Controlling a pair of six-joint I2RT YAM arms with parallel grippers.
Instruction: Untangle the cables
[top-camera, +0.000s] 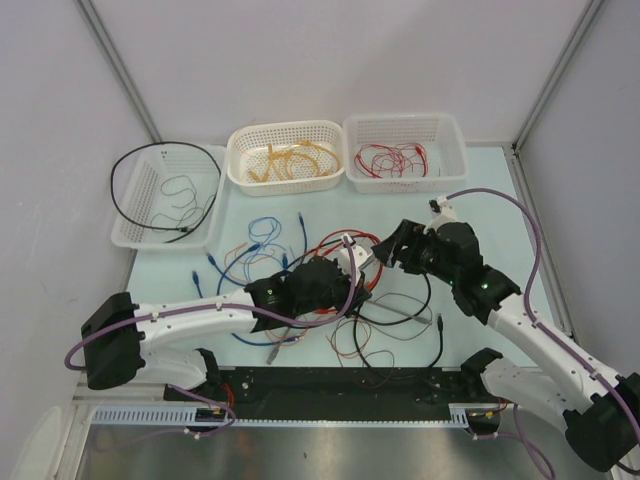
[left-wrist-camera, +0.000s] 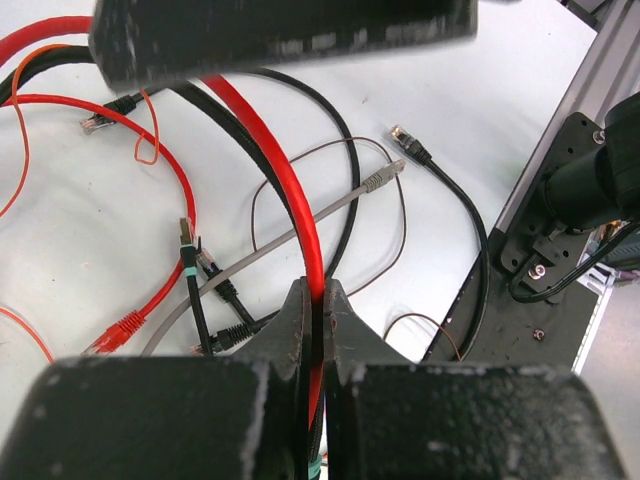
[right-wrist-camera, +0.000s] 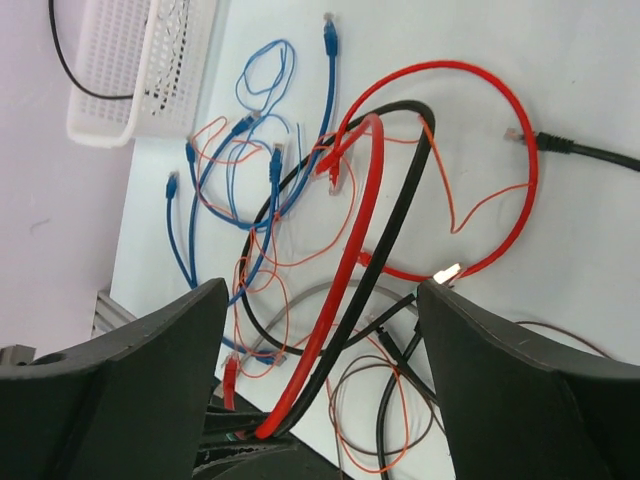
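The cables (top-camera: 385, 310) lie tangled on the white table between the two arms: red, black, grey, blue and thin orange. My left gripper (left-wrist-camera: 316, 292) is shut on a thick red cable (left-wrist-camera: 290, 190), with a black braided cable pinched beside it. Both rise from the jaws in an arch (right-wrist-camera: 355, 250). In the top view the left gripper (top-camera: 345, 268) sits over the middle of the tangle. My right gripper (top-camera: 392, 250) hovers just right of it, open, with nothing between its fingers (right-wrist-camera: 150, 370). Loose blue cables (top-camera: 265, 240) lie to the left.
Three white baskets stand along the back: the left basket (top-camera: 135, 215) holds a black cable, the middle basket (top-camera: 240, 140) yellow cables, the right basket (top-camera: 455, 135) thin red ones. A black rail (top-camera: 330, 385) runs along the near edge between the arm bases.
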